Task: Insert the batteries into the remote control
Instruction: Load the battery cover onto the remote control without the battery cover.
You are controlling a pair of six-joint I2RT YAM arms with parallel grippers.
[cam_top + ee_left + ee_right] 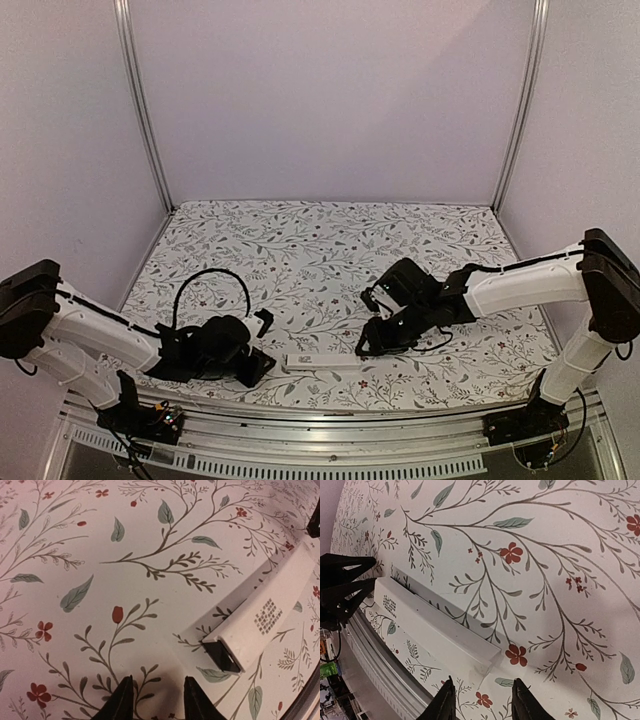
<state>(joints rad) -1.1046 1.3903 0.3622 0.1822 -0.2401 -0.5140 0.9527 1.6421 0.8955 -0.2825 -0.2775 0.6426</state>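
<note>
The remote control [322, 361] is a slim white bar lying flat near the table's front edge, between my two grippers. In the left wrist view the remote control [267, 622] runs up to the right, with a dark open end facing my fingers and small print on top. My left gripper [157, 705] stands open just short of that end, nothing between its fingers. My right gripper [482, 702] is open too, empty, hovering by the other end of the remote control [432, 630]. In the top view the left gripper [262, 365] and right gripper [372, 345] flank the bar. The batteries are out of view.
A black cable [210, 285] loops over the floral tablecloth behind the left arm. An aluminium rail [300, 418] runs along the near table edge, close to the remote; the same rail [380, 665] shows in the right wrist view. Pale walls close in the sides and back.
</note>
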